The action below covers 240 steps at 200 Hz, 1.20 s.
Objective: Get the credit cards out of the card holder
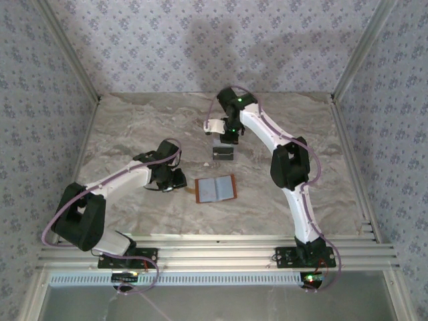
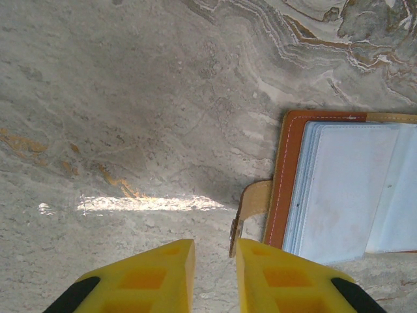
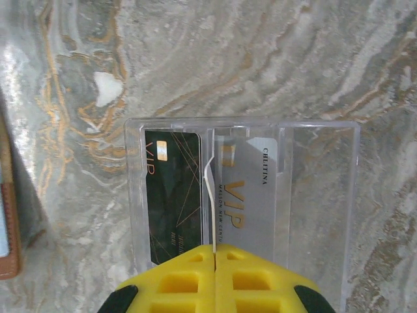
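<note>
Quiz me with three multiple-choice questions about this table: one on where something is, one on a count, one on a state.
1. Where does the holder lie relative to the tray?
A beside it, apart
B inside it
C on top of it

2. How many cards show lying flat in the tray?
A none
B two
C five

3. The holder is:
A open
B folded shut
C standing on edge

Answers:
1 A, a gap shows between them in the top view.
2 B, one black and one grey show in the right wrist view.
3 A, its pale inner face shows.
</note>
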Available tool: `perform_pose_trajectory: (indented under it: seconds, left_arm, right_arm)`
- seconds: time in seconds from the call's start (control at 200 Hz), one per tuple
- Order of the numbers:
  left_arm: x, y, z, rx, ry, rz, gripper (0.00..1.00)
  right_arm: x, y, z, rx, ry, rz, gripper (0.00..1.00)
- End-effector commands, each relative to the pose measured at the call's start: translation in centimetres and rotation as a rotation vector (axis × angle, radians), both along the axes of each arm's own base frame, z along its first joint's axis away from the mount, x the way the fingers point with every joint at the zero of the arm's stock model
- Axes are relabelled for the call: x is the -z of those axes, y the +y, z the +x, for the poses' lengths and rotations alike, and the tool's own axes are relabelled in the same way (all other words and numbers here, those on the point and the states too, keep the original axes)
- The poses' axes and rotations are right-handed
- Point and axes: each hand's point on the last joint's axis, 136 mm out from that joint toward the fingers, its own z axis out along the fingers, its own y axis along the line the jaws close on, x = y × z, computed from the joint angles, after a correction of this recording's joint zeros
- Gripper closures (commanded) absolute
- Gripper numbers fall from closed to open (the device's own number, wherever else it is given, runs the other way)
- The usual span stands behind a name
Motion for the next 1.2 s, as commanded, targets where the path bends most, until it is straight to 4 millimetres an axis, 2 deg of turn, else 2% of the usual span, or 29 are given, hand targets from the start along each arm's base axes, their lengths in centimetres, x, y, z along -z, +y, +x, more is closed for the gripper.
perform_pose_trajectory:
  seconds: [0.0,0.195,0.435,0.55,0.6,0.705,0.984,1.194]
  left_arm:
    - [-0.7,0.0,0.1,0.005,-0.002,-0.003,0.76]
    - [-0.6,0.0,0.0,0.004,-0.002,-0.005,0.76]
    - [-0.6,0.0,0.1,0.004,0.000,-0.003,0.76]
    - [-0.7,0.0,0.1,0.003,-0.003,-0.002,0.76]
    - [-0.7,0.1,0.1,0.001,-0.004,-0.003,0.76]
    - [-0.7,0.1,0.0,0.002,-0.005,-0.003,0.76]
    - [-1.1,0.0,0.2,0.003,-0.012,-0.011,0.75]
    - [-1.8,-1.1,0.5,0.039,-0.025,-0.021,0.75]
  right_arm:
    - [0.3,-0.2,-2.5,-0.169,0.062,-0.044,1.00]
    - [0.7,-0.5,-2.8,-0.160,0.088,-0.059,1.00]
    - [2.3,-0.3,-1.7,-0.161,0.061,-0.086,1.00]
    - [2.4,0.3,-0.7,-0.159,0.021,-0.076,0.80]
    - [2.3,0.3,-0.3,-0.154,0.002,-0.071,0.75]
    - [1.8,0.5,0.6,-0.143,-0.037,-0.065,0.71]
    - [0.0,0.1,1.6,-0.101,-0.110,-0.041,0.70]
    - [-2.7,0.1,1.8,0.013,-0.164,0.026,0.69]
